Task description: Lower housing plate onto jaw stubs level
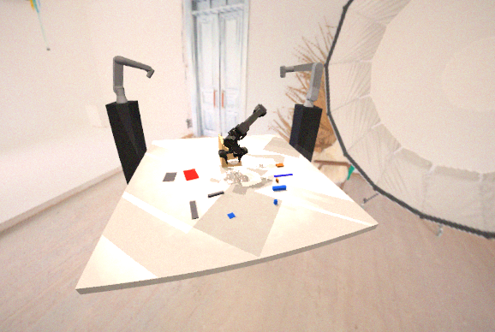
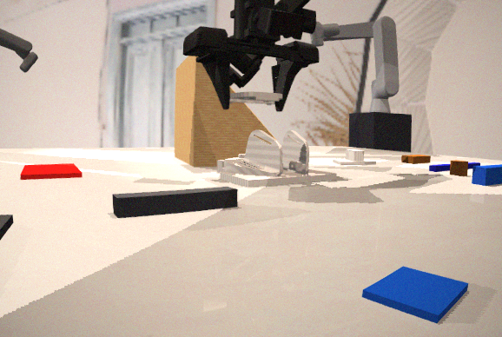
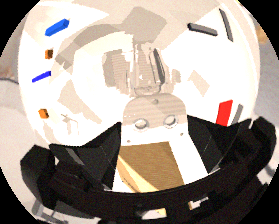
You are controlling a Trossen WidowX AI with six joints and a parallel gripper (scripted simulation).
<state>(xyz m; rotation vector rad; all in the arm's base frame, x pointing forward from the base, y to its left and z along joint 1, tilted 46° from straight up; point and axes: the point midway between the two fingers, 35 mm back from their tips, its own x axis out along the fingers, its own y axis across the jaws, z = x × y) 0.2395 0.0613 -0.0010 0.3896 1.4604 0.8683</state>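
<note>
- Fingers are clamped on the housing plate, one at each side; by this side grip its underside is presumably left free for seating.
- Plate is held nearly level above the bench, apart from the white base. A level approach is judged useful, since both stubs should be met together.
- Two round openings are seen in the plate from the wrist view; these are likely meant for the stubs.
- Two upright curved pieces, taken to be the mounted jaws, are stood side by side on the base. Stub tips cannot be made out.
- Tan wedge block is placed behind the base in the exterior view; clearance should be watched.
- Seating is not yet done. Alignment over the stubs should be completed before lowering; if released off-centre, the plate could be tipped or a jaw nudged.
</note>
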